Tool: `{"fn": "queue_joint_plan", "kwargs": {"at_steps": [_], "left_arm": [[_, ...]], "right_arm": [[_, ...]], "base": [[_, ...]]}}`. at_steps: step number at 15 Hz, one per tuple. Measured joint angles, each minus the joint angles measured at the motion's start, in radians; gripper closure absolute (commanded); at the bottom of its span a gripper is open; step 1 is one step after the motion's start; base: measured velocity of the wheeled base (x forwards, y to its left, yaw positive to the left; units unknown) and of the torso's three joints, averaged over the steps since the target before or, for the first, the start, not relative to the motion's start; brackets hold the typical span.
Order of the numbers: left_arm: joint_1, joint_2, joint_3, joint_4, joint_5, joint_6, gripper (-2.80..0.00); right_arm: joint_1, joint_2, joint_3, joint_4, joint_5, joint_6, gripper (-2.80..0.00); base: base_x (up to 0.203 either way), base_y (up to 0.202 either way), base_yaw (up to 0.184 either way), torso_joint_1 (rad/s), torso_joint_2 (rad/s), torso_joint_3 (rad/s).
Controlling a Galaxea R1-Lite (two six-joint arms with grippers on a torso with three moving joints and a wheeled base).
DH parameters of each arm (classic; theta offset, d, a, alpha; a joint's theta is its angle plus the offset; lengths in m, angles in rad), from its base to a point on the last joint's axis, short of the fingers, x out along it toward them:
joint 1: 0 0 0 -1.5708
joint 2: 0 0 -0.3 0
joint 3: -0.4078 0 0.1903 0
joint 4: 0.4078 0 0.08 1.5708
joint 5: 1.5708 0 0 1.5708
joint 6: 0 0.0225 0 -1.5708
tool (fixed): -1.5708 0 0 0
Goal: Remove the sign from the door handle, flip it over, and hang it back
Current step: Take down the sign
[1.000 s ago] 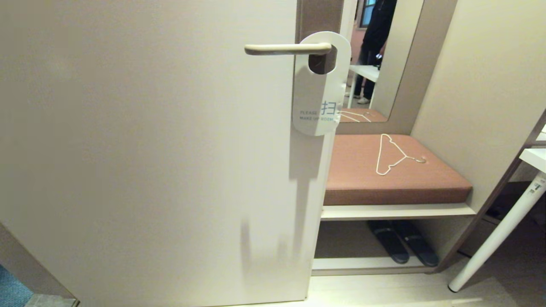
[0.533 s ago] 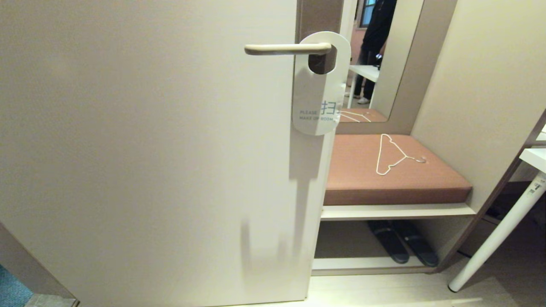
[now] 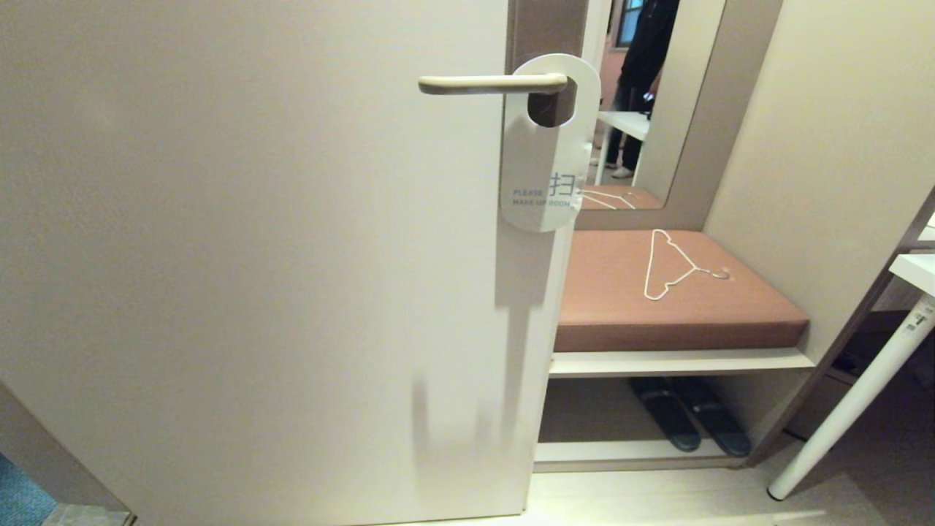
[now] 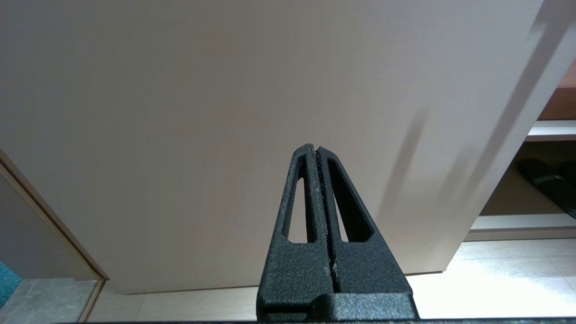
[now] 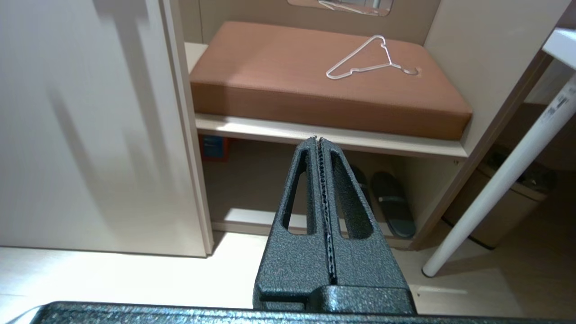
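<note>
Sign (image 3: 545, 157): a white card, "PLEASE MAKE UP ROOM" side outward, hanging by its oval hole on the door handle (image 3: 491, 85), so the first step is not yet done.
Door handle: a cream lever, level, on a brown plate at the door (image 3: 256, 256) edge.
Left gripper (image 4: 317, 150): fingers pressed together, empty, low and well below the door handle, facing the door.
Right gripper (image 5: 319, 140): fingers pressed together, empty, low and right of the door handle, facing the bench cushion (image 5: 315, 76).
Clothes hanger (image 3: 672, 264): lying on the cushion, below and right of the door handle, not part of the job.
</note>
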Motion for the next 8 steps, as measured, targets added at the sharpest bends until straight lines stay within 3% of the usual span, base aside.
{"fn": "queue_joint_plan", "kwargs": {"at_steps": [8], "left_arm": [[0.000, 0.000, 0.000, 0.000, 0.000, 0.000, 0.00]], "right_arm": [[0.008, 0.397, -0.218, -0.173, -0.004, 0.052, 0.00]], "base": [[0.000, 0.000, 0.000, 0.000, 0.00, 0.000]]}}
